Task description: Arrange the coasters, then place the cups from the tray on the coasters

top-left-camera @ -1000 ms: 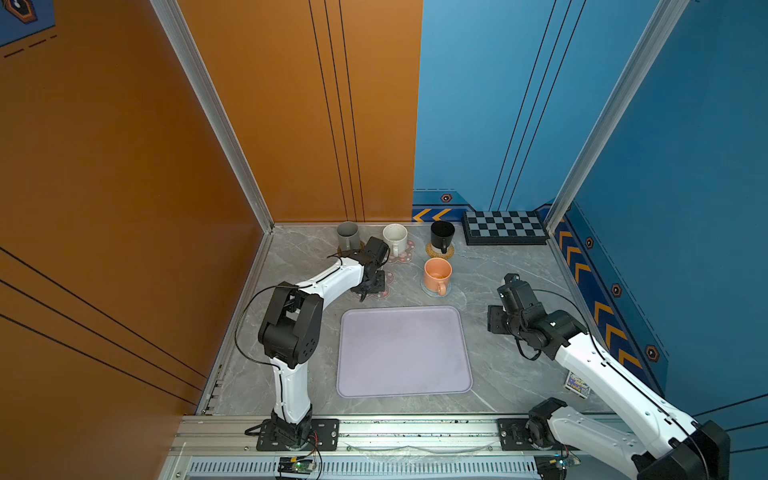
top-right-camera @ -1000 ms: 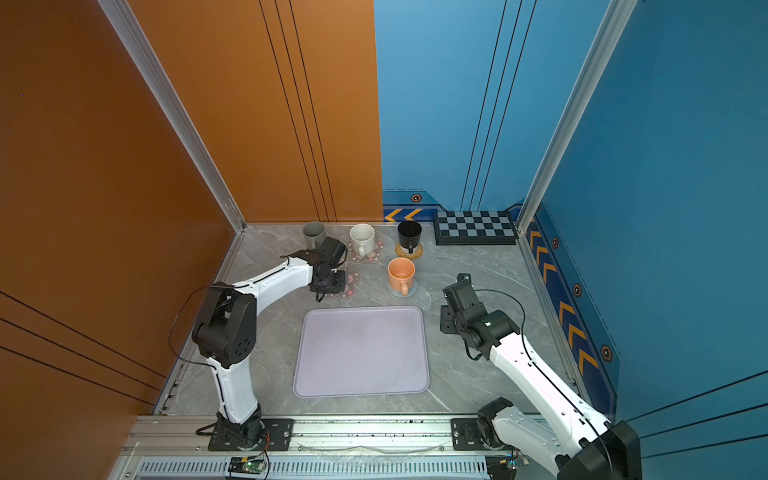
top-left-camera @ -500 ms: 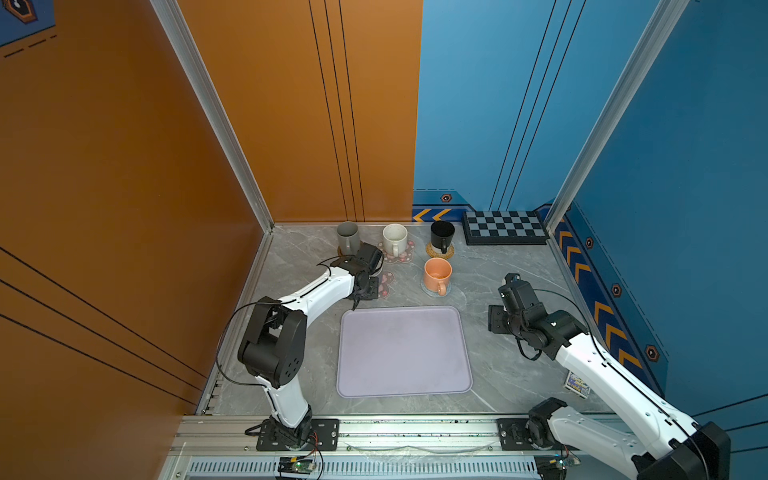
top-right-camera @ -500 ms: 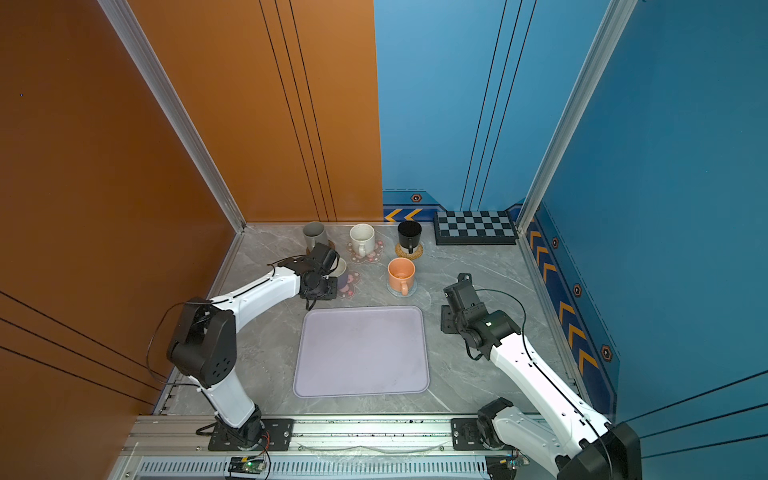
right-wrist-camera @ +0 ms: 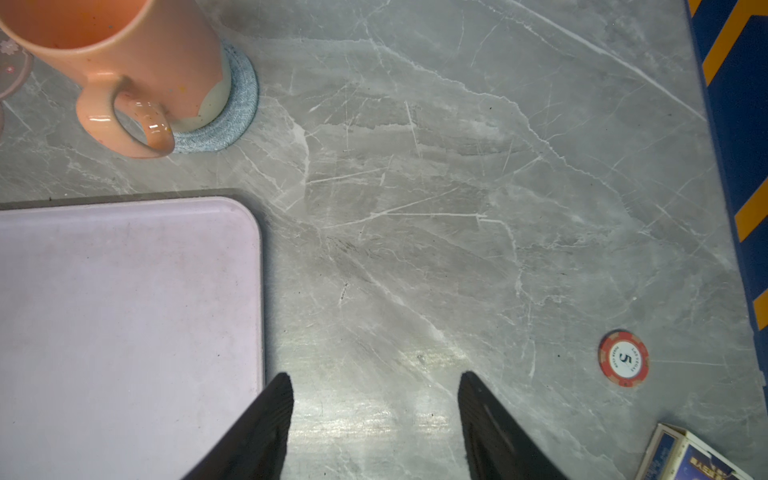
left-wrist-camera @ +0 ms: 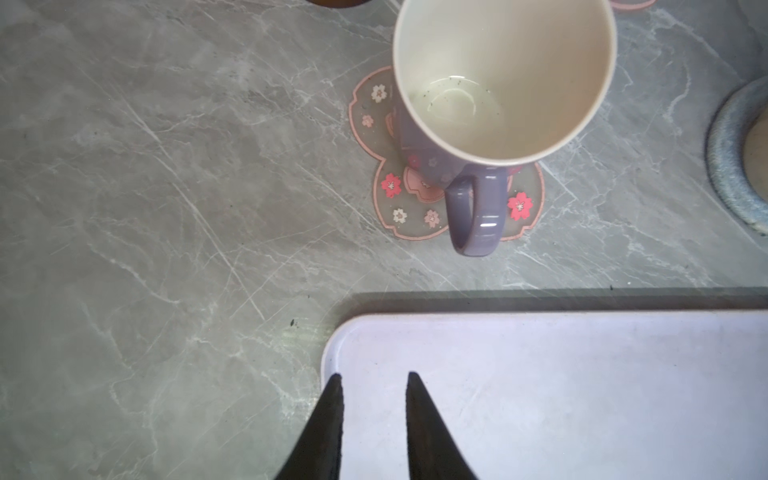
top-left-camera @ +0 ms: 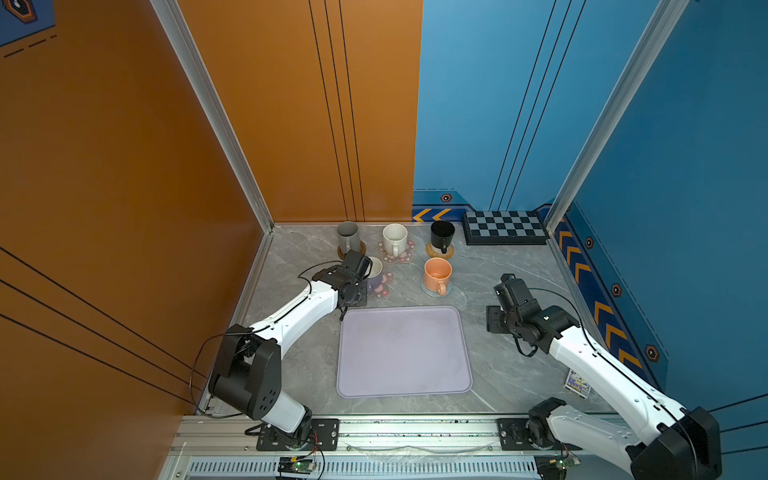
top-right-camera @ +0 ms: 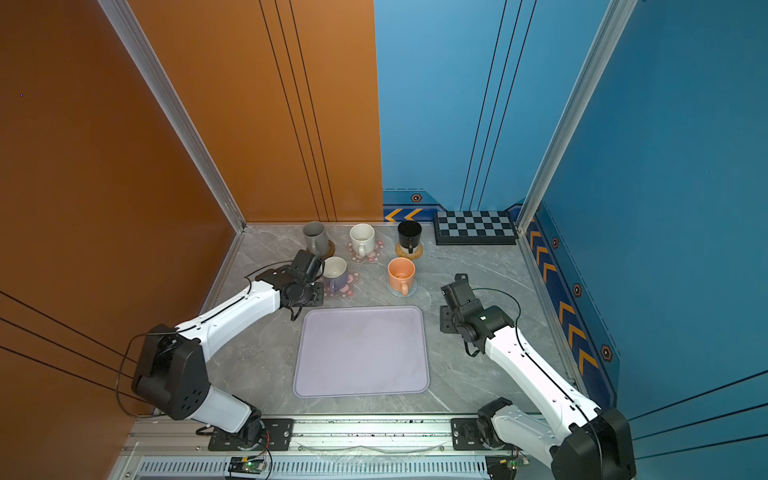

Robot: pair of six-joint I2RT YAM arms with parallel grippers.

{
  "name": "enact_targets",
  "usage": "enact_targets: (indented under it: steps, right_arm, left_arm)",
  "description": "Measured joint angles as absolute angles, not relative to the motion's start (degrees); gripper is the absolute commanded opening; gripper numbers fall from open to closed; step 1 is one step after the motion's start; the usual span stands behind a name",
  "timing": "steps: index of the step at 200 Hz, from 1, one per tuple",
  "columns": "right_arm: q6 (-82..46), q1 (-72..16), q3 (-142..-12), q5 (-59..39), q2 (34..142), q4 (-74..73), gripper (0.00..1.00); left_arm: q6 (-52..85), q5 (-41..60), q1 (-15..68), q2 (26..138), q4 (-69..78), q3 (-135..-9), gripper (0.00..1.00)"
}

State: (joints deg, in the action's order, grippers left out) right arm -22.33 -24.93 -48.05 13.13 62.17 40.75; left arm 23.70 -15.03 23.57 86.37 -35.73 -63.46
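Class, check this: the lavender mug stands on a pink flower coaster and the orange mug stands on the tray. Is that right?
Not quite: the orange mug stands on the grey-blue woven coaster, off the tray, as the right wrist view shows. The rest holds.

All five cups sit off the tray [top-left-camera: 403, 353], each on one of the coasters [top-left-camera: 409, 254]. Far row: grey cup [top-left-camera: 347, 236], white cup [top-left-camera: 394, 239], black cup [top-left-camera: 441, 235]. Nearer: lavender cup [top-left-camera: 377, 272], orange cup [top-left-camera: 437, 274]. Left gripper [top-left-camera: 357, 289] just beside lavender cup; right gripper [top-left-camera: 493, 320] right of tray.
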Motion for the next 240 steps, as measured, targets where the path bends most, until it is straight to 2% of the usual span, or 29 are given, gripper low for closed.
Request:
enact_targets:
  steps: [114, 162, 209, 240]
  right_arm:
    - [-20.53, -22.76, -47.94, 15.86, 60.55, 39.77, 0.67]
    - [-18.46, -19.09, -47.31, 18.0, 57.67, 38.65, 0.68]
    - [-16.08, -11.99, -38.76, 19.75, 53.91, 28.32, 0.71]
    - [-16.47, -6.5, -32.88, 19.77, 53.69, 16.27, 0.74]
  left_arm:
    - [23.83, -25.08, 16.34, 72.44, -33.52, -50.54, 0.31]
    - [24.75, -29.15, 14.2, 69.8, -28.93, -46.72, 0.32]
    - [21.34, -35.92, 12.91, 68.36, -12.56, -37.87, 0.44]
    - [16.1, -37.56, 11.62, 69.56, 1.48, -32.67, 0.45]
